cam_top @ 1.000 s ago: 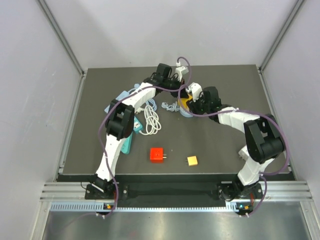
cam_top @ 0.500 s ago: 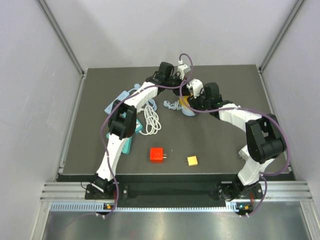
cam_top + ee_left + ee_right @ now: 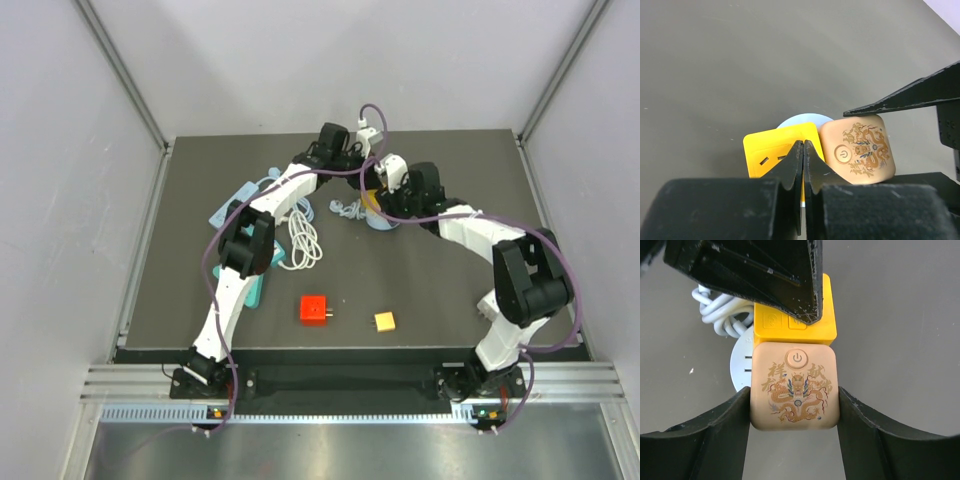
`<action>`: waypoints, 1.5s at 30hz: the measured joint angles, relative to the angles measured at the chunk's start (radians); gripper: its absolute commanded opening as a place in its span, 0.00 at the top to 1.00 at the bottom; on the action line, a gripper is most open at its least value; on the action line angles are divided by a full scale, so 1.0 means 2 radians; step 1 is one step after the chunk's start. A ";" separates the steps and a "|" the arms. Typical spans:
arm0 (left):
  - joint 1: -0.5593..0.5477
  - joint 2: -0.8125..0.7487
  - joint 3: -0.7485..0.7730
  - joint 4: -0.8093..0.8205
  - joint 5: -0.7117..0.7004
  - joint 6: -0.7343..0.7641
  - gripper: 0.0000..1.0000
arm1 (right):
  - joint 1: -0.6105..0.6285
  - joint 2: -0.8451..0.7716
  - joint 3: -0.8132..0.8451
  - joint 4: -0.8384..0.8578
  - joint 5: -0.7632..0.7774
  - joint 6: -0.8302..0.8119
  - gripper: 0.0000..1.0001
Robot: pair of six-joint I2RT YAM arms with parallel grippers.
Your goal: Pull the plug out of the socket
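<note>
A tan plug printed with a dragon [image 3: 795,387] sits on a round pale socket [image 3: 742,367], next to a yellow cube plug [image 3: 795,322]. My right gripper [image 3: 794,392] is shut on the tan plug, one finger against each side. My left gripper [image 3: 803,144] is shut and empty, its tips resting on top of the yellow cube [image 3: 772,147], just left of the tan plug [image 3: 858,150]. In the top view the two grippers meet over the socket [image 3: 383,224] at the back middle of the table.
A coiled white cable [image 3: 303,238] runs left from the socket toward a light-blue power strip [image 3: 235,203]. A teal object [image 3: 255,285] lies by the left arm. A red plug [image 3: 314,309] and a small yellow block [image 3: 385,321] lie near the front.
Both wrists have shifted a little toward the back over the socket. The loose objects on the table have not moved.
</note>
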 measured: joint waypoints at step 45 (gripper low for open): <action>0.021 -0.137 -0.505 0.526 -0.063 -0.546 0.42 | -0.041 -0.050 -0.112 0.128 0.019 0.133 1.00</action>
